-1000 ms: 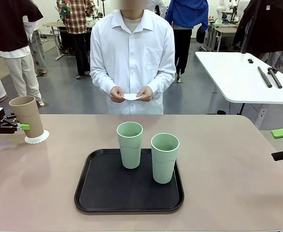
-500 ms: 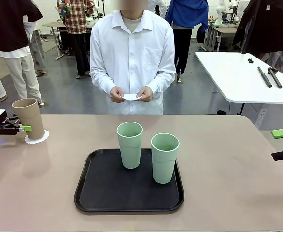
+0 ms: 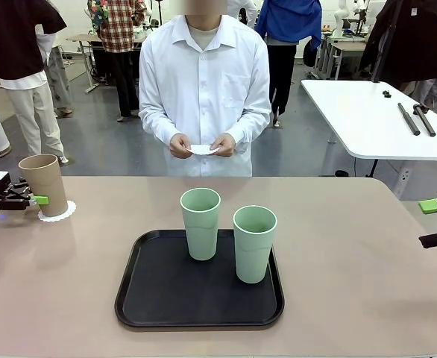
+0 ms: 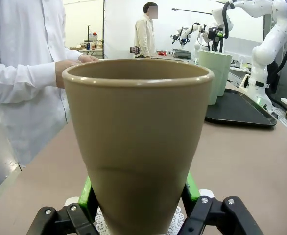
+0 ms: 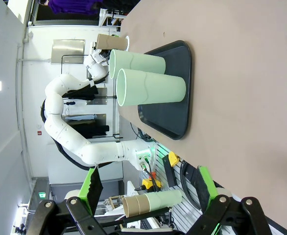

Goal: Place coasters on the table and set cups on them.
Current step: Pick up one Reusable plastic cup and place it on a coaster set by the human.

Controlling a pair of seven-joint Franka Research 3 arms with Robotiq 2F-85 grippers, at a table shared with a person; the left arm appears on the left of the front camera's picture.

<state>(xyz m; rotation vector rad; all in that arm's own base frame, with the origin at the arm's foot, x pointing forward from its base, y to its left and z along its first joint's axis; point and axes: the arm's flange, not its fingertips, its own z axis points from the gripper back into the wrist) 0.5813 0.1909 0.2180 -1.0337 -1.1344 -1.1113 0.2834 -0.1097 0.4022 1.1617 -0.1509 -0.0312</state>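
Far left of the front view: your left gripper (image 3: pixel 36 199) was clamped on the tan cup (image 3: pixel 43 183), green pads low on its sides. The cup was upright over a coaster (image 3: pixel 63 213), lacy edge poking out at the right of the base. In the left wrist view the doily showed just under the cup bottom. I couldn't tell if the base was fully seated or a hair above it.

I judged the step to be setting this cup down and letting go. To do it well you needed the base flat and roughly centred on the doily before opening. You also needed to open both fingers evenly and back out straight along them. Thin paper slides easily and a tall cup tips if a pad drags.

Centre: the black tray (image 3: pixel 151 298) sat on the table (image 3: pixel 353 261) with two mint cups (image 3: pixel 200 224) (image 3: pixel 254 244) upright, close but apart. Both probably waited for coasters.

Upper centre: the person's hands (image 3: pixel 181 145) held a white disc (image 3: pixel 202 149) at waist height, likely another coaster, not yet on the table.

Far right edge: your right gripper (image 5: pixel 148 191) was spread wide with nothing between the fingers, parked well apart from the tray. My read was to leave it idle until a coaster was laid down on its side.
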